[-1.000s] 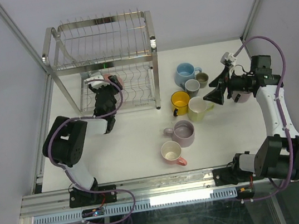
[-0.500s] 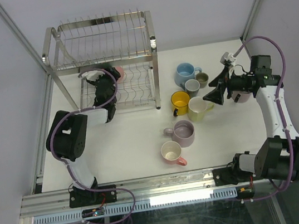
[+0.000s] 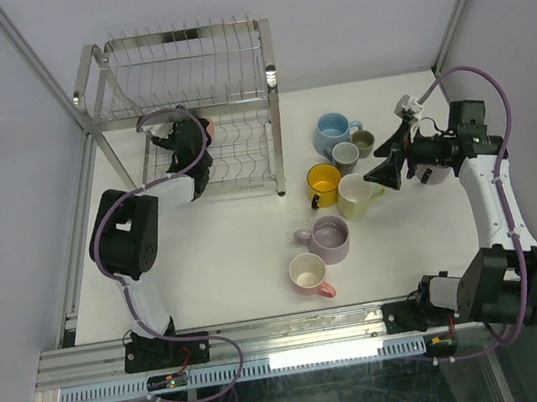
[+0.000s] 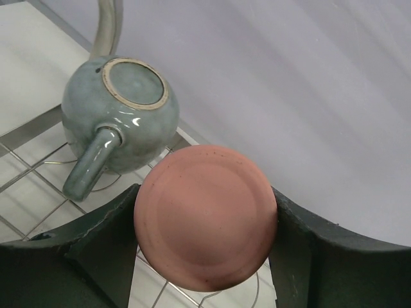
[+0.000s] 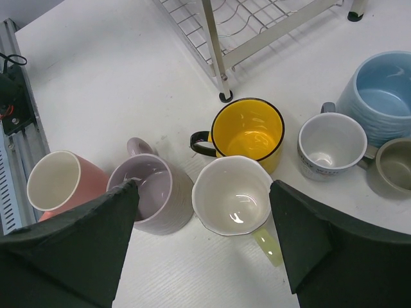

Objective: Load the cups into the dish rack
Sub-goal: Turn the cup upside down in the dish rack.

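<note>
The chrome dish rack (image 3: 178,68) stands at the back left. My left gripper (image 3: 193,136) reaches into its lower tier and is shut on a salmon pink cup (image 4: 205,218), held with its bottom toward the camera above the wire shelf (image 4: 26,186). A grey-blue cup (image 4: 122,119) sits upside down on that shelf just beyond it. My right gripper (image 3: 385,171) is open and empty above the pale green cup (image 5: 232,196). Around that cup stand the yellow (image 5: 249,131), lilac (image 5: 151,192), salmon pink (image 5: 54,183), grey (image 5: 331,144), light blue (image 5: 379,90) and olive (image 5: 393,163) cups.
The loose cups cluster right of the rack's front right leg (image 5: 223,96). Bare white table (image 3: 217,259) lies in front of the rack. Enclosure posts (image 3: 36,64) and walls bound the table at left, back and right.
My left gripper has moved farther back into the rack's lower tier with the salmon pink cup. The right arm and the cups on the table have not moved.
</note>
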Controlling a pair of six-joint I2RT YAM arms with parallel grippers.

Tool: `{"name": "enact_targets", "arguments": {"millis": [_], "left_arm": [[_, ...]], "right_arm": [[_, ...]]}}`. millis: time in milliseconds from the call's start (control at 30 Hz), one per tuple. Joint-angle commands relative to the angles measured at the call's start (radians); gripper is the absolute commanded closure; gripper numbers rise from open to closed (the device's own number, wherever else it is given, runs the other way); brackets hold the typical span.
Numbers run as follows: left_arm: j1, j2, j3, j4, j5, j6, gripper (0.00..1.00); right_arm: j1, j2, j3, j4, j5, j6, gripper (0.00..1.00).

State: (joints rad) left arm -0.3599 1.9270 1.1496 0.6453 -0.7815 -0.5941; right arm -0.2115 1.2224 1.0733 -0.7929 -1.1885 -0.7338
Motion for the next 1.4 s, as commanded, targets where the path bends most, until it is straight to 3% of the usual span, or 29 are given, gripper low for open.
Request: {"name": "enact_targets", "arguments": {"millis": [0,267,533,1033,1367], "left_arm": [[0.019,0.015,0.092,-0.088,-0.021,-0.020,0.93],[0.024,0.047,0.131,-0.082,-0.028,-0.019,0.85],[0.025,0.067,0.142,-0.086,-0.032,-0.003,0.62],[0.026,0.070,0.149,-0.094,-0.024,0.043,0.31],[0.025,0.069,0.144,-0.093,-0.006,0.058,0.24]], "right_arm": [[0.006,-0.036,-0.002,0.037,-0.008,0.010,0.14],[0.006,-0.036,-0.004,0.039,-0.008,0.011,0.14],[0.006,-0.036,-0.003,0.039,-0.009,0.011,0.14],[0.008,-0.038,-0.006,0.041,-0.009,0.011,0.14],[0.008,-0.041,-0.007,0.042,-0.007,0.011,0.14]]}}
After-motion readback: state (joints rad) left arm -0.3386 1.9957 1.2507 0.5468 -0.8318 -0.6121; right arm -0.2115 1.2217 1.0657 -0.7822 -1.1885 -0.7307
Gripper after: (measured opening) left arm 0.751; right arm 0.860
